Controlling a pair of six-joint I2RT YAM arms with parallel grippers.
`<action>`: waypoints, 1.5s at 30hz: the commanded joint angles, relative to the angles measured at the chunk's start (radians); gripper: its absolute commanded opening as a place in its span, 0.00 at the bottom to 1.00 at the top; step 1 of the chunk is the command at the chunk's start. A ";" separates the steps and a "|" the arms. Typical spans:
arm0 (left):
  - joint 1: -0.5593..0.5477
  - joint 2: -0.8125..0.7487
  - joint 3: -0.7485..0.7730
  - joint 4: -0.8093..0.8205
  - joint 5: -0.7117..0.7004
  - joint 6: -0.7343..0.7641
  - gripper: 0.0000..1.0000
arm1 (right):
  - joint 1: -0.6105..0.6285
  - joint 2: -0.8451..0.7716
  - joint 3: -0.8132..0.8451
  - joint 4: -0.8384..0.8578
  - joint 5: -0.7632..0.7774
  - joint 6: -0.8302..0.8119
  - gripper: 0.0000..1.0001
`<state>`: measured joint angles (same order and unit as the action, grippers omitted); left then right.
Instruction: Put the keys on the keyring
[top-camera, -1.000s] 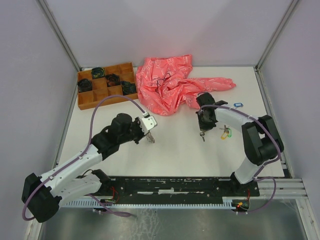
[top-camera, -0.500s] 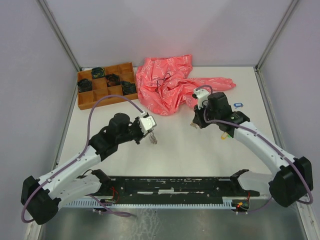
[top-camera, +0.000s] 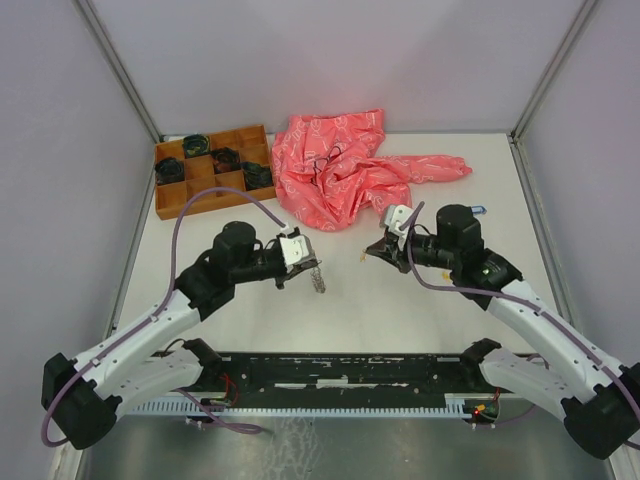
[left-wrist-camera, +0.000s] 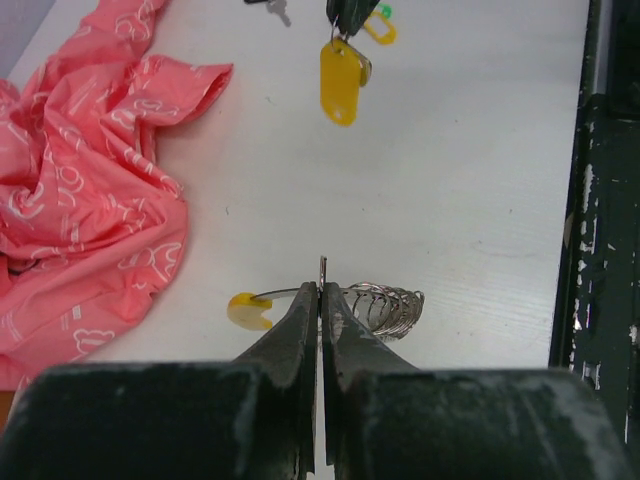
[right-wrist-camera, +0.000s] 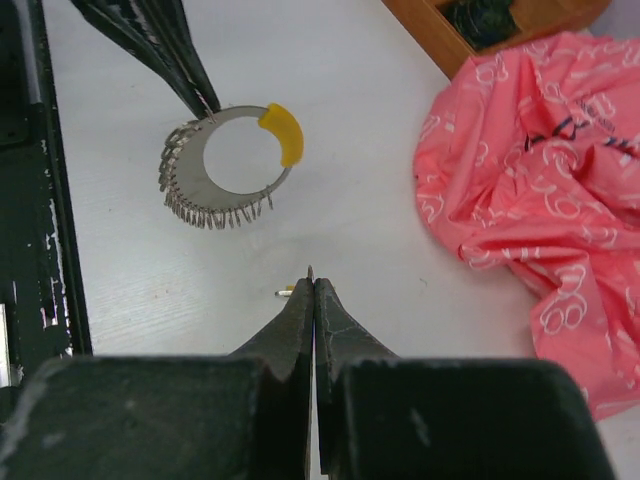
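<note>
My left gripper (left-wrist-camera: 322, 290) is shut on the thin wire of the keyring (left-wrist-camera: 385, 308), a silvery coil with a yellow segment (left-wrist-camera: 247, 310). It holds the ring well above the table at centre left (top-camera: 316, 278). Facing it, my right gripper (right-wrist-camera: 313, 283) is shut on a key seen edge-on; that key's yellow tag (left-wrist-camera: 340, 82) hangs from its tips (left-wrist-camera: 345, 18). The right wrist view shows the keyring (right-wrist-camera: 225, 165) a short way ahead of the key tip, apart from it. A green tag (left-wrist-camera: 380, 25) shows just behind the right gripper. A blue-tagged key (top-camera: 478, 209) lies far right.
A crumpled pink cloth (top-camera: 340, 170) lies at the back centre. A wooden compartment tray (top-camera: 172, 205) with dark coiled bundles stands back left. A dark key (left-wrist-camera: 270, 8) lies near the cloth. A black rail (top-camera: 350, 370) runs along the near edge.
My right arm has swung from the right side in towards the centre, carrying the yellow-tagged key. My left gripper has shifted slightly right with the keyring.
</note>
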<state>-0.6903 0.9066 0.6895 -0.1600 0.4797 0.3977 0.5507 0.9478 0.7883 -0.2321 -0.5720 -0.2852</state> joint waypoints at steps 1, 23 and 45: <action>0.005 0.011 0.082 0.071 0.121 0.095 0.03 | 0.035 -0.040 -0.005 0.119 -0.125 -0.119 0.01; 0.000 -0.021 0.011 0.092 0.246 0.391 0.03 | 0.263 -0.088 -0.093 0.228 0.032 -0.421 0.01; -0.012 -0.072 -0.079 0.190 0.256 0.402 0.03 | 0.412 0.019 -0.060 0.217 0.182 -0.550 0.01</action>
<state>-0.6979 0.8612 0.6136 -0.0483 0.7090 0.7589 0.9443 0.9558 0.6895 -0.0265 -0.4294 -0.8116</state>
